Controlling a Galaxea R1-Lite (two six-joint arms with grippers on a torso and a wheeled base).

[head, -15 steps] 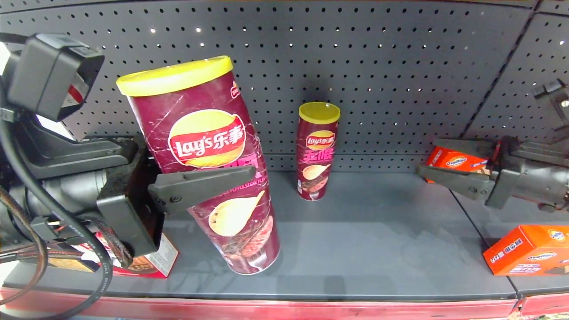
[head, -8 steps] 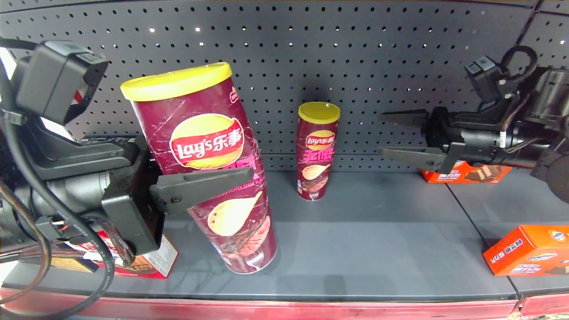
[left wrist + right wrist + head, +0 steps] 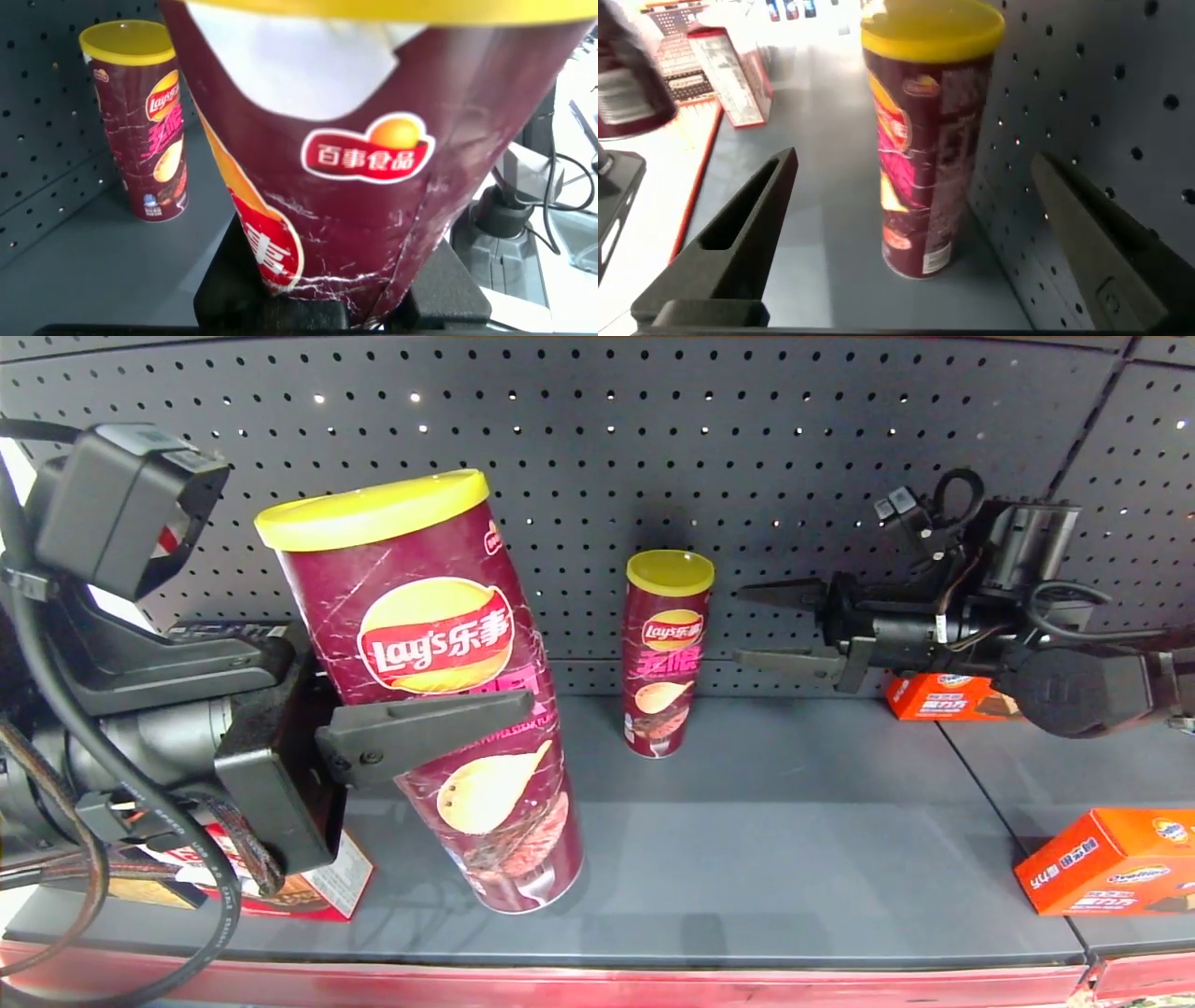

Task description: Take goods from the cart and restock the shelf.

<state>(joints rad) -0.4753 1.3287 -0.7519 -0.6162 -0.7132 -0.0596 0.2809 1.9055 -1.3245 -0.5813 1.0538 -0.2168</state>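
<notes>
Far can point(image 3: 665, 653) on shelf point(image 3: 794, 859) by pegboard point(image 3: 747, 448); near can point(image 3: 425, 635) front-left.

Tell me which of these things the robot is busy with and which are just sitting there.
In the job: tall maroon cardboard crisp tube with yellow lid, tilted, gripped by the left hand; matching maroon tube upright at the back; open right hand pointing at it; grey metal shelf.
Just lying about: two orange cardboard boxes; red-and-white box partly hidden by the left arm.

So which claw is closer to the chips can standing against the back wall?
Right. The right gripper hangs open just beside the back can, aimed at it, not touching. The left gripper is farther forward, shut on a second can near the shelf front.
</notes>
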